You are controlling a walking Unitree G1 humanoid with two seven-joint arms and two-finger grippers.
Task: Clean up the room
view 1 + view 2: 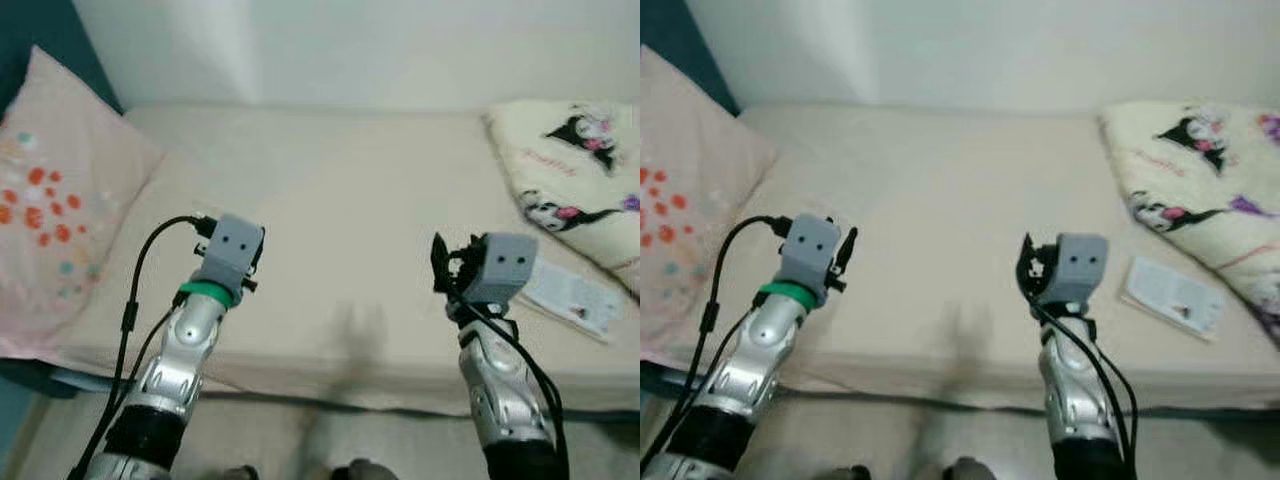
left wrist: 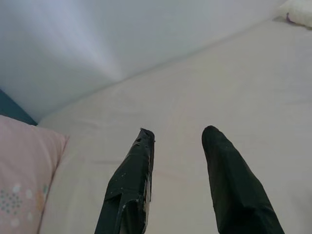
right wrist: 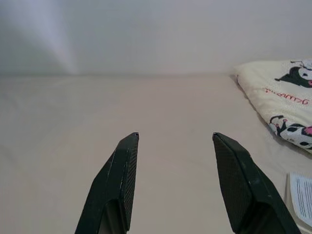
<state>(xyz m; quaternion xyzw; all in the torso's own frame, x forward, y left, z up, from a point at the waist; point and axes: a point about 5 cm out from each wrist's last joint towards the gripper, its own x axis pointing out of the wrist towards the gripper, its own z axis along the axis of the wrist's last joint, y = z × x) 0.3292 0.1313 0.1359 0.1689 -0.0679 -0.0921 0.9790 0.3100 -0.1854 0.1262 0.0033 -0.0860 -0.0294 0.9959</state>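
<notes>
I face a bed [image 1: 350, 190] with a beige sheet. A white printed booklet [image 1: 571, 293] lies on it near the front right, beside a folded cream blanket [image 1: 580, 170] with cartoon prints. My left gripper [image 2: 178, 134] is held over the front left part of the mattress, open and empty. My right gripper [image 3: 175, 136] hovers over the front middle of the bed, open with nothing between its fingers; the booklet [image 3: 302, 197] lies just to its right. Both arms [image 1: 190, 350] are raised in front of me.
A pink pillow [image 1: 50, 200] with orange and teal dots leans at the bed's left end against a dark teal headboard [image 1: 30, 40]. A white wall [image 1: 350, 45] runs behind the bed. The bed's front edge [image 1: 330, 395] is close below my arms.
</notes>
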